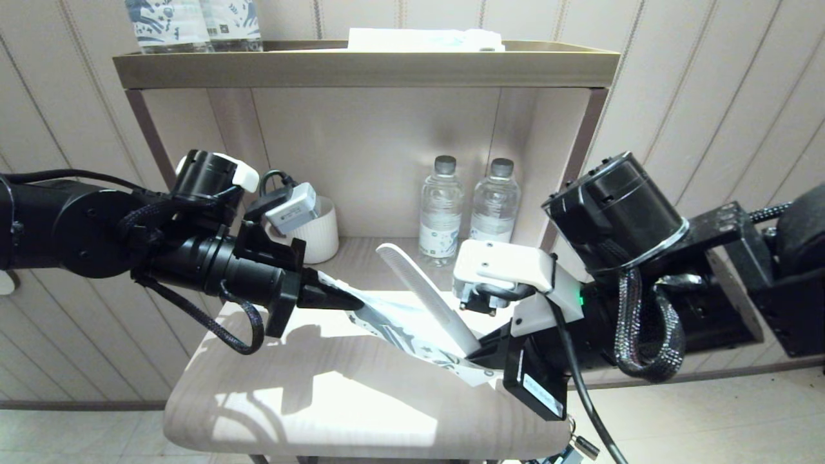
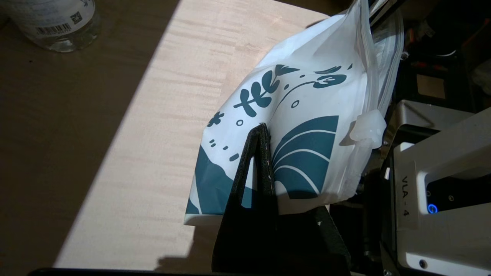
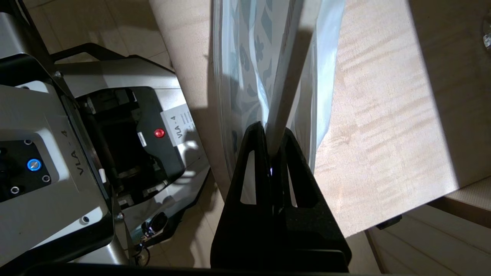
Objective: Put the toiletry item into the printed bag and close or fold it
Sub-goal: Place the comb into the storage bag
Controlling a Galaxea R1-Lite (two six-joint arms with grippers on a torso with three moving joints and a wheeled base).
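Note:
The printed bag (image 1: 399,332) hangs slanting just above the light wooden table (image 1: 322,399). My left gripper (image 1: 351,301) is shut on its far-left end. In the left wrist view the black fingers (image 2: 264,153) pinch the printed bag (image 2: 307,96), and its clear zip slider (image 2: 368,126) shows at the edge. The white comb (image 1: 422,293) lies slanted over the bag, teeth end up toward the shelf. My right gripper (image 1: 480,353) is shut on its handle at the bag's near-right end. In the right wrist view the comb (image 3: 287,69) runs along the bag (image 3: 245,57); whether its tip is inside is unclear.
Behind the table stands an open shelf unit (image 1: 367,64) with two water bottles (image 1: 441,206) and a white ribbed cup (image 1: 319,229) in its niche. Blue-printed bottles (image 1: 193,22) stand on top. The robot base (image 3: 76,115) sits beyond the table's near edge.

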